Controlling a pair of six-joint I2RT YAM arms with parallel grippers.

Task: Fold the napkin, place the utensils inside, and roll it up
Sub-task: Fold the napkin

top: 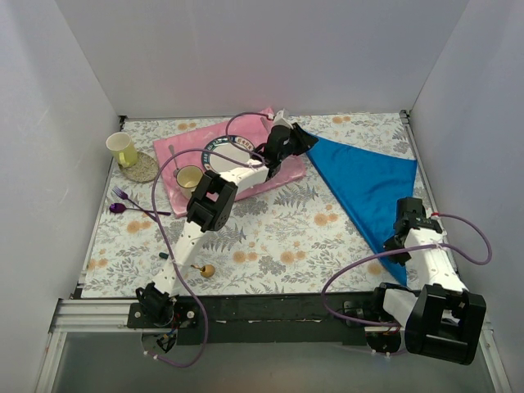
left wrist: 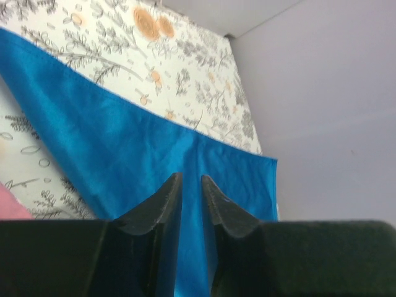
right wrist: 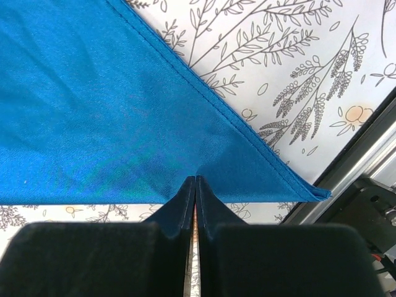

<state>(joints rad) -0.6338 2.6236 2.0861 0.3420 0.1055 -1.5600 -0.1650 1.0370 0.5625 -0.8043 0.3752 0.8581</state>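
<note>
Thin, limp and likely slippery, the royal-blue cloth napkin [top: 368, 184] is best pinched by its hemmed edges, where the right hand [right wrist: 195, 179] sits clenched on it.

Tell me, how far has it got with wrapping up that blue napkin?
The napkin already lies folded into a triangle. The right gripper pinches the edge near a corner. The purple spoon lies apart near the left edge, so placing it inside and rolling remain.

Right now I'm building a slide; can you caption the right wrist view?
Right gripper shut on the edge of the folded napkin, over the floral table.
</note>
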